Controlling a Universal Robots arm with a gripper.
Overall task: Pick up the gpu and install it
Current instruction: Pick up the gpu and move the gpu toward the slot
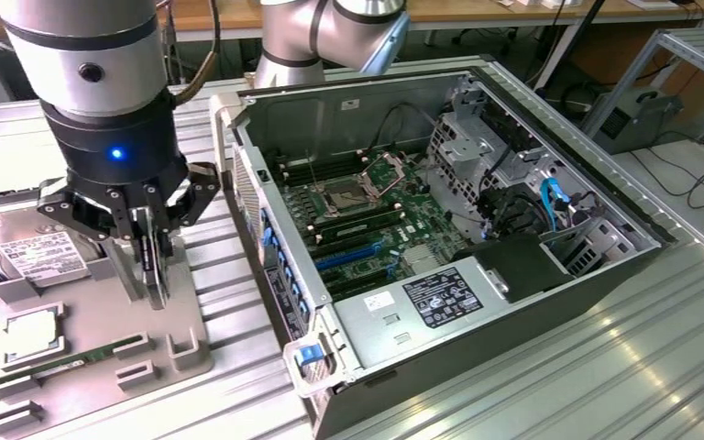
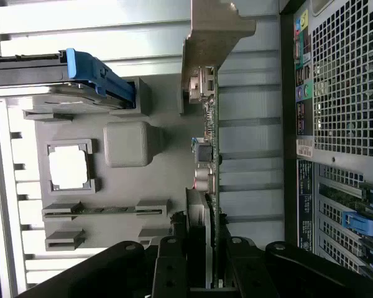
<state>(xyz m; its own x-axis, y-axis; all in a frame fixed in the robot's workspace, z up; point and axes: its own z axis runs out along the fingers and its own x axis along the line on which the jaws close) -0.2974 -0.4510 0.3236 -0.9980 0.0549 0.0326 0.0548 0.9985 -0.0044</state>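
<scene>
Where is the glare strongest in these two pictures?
Exterior view: bright streaks shine off the ribbed metal table on that view's right. Wrist view: the same table washes out to white behind the gpu, while the gripper holding it looks dark, almost a silhouette.

Open computer case (image 1: 291,119) on ribbed metal table (image 1: 572,367), motherboard (image 1: 377,220) exposed. Beside it, at exterior view's left, grey tray (image 1: 187,312): hard drive (image 1: 28,252), processor chip (image 1: 34,332), memory stick (image 1: 71,359) in separate holders.
</scene>
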